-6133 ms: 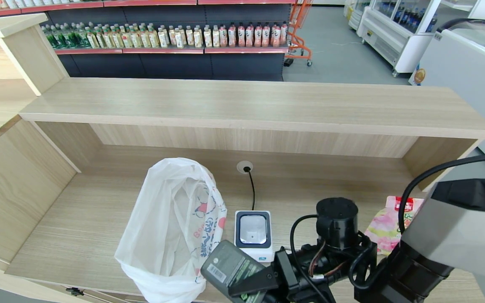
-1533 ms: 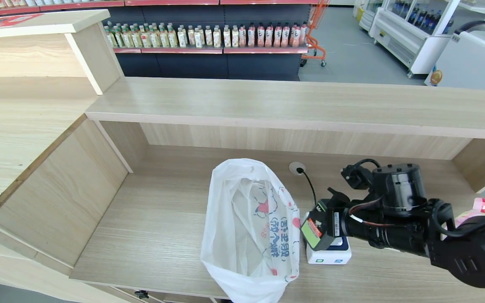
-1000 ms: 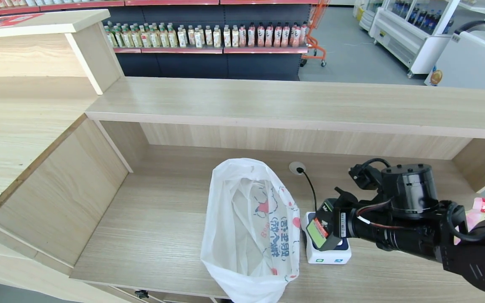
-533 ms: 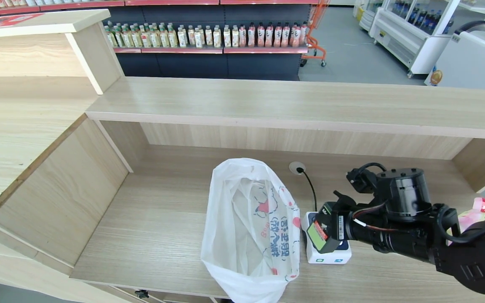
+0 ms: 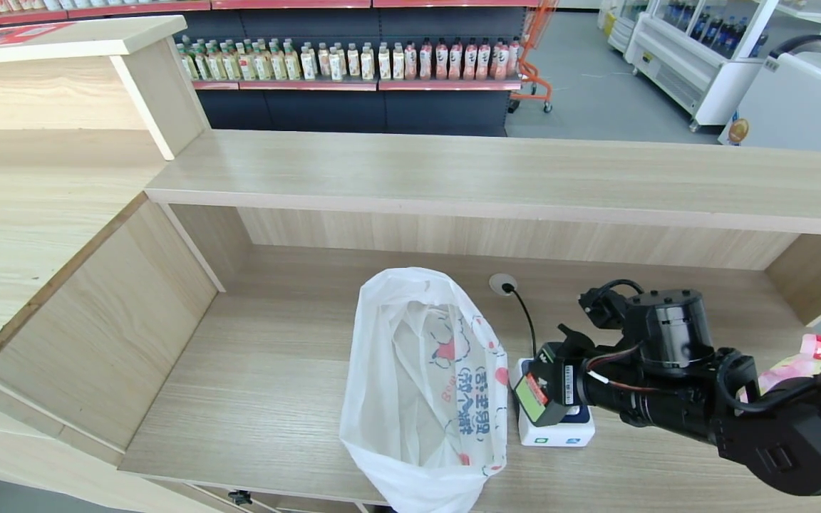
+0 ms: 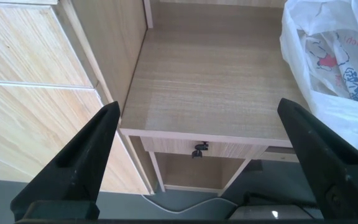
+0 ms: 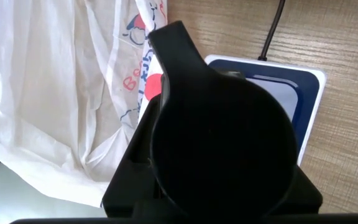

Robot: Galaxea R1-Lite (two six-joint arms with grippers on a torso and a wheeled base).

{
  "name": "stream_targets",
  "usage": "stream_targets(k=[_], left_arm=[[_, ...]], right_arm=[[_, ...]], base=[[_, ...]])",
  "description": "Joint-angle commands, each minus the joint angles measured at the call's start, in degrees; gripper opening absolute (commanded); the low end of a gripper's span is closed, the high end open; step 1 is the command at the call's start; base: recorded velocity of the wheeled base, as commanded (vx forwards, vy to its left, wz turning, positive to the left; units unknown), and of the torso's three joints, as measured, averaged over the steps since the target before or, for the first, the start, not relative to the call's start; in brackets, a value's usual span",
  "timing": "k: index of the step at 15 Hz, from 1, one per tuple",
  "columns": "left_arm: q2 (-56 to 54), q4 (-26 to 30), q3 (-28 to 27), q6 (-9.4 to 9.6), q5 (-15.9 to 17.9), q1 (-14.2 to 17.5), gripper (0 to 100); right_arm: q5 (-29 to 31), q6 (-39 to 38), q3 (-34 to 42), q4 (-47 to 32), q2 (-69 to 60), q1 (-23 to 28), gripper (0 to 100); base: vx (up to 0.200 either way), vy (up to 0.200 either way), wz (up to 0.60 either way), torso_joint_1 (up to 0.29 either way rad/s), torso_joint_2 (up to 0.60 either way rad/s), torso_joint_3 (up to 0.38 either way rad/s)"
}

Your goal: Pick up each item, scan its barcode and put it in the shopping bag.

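Observation:
My right gripper is shut on a small dark box with a green and red label. It holds the box just above the white barcode scanner, close to the right side of the white shopping bag. The bag stands open on the counter. In the right wrist view the dark box covers most of the scanner, with the bag beside it. My left gripper hangs open past the counter's front edge, with nothing between its fingers and the bag off to one side.
A pink snack pouch lies at the counter's far right. The scanner's black cable runs to a round hole at the back. A raised wooden ledge spans the rear, and a side wall closes the left. Bare counter lies left of the bag.
The head camera has shifted since the oldest frame. Over the last second and a half my right gripper with the box dipped slightly over the scanner and edged back toward the bag.

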State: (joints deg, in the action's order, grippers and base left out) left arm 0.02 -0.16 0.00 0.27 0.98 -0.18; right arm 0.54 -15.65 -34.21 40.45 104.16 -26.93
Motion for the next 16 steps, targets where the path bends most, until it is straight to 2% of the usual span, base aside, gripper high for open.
stream_targets(k=[1,12,14,16], left_arm=[[0.06,-0.02,0.00,0.00,-0.01,0.01,100],[0.06,-0.02,0.00,0.08,-0.01,0.01,100],[0.06,-0.02,0.00,0.17,-0.01,0.01,100],[0.06,-0.02,0.00,0.08,-0.01,0.01,100]], right_arm=[[-0.01,0.01,-0.07,-0.02,0.70,0.03,0],[-0.10,0.80,-0.51,0.77,-2.55,-0.32,0],[-0.18,5.98,-0.42,0.95,-7.39,-0.58,0],[-2.21,15.21,-0.42,1.04,-12.57,-2.16,0]], base=[[0.000,0.000,0.00,0.000,0.00,0.000],[0.000,0.000,0.00,0.000,0.00,0.000],[0.000,0.000,0.00,0.000,0.00,0.000],[0.000,0.000,0.00,0.000,0.00,0.000]])
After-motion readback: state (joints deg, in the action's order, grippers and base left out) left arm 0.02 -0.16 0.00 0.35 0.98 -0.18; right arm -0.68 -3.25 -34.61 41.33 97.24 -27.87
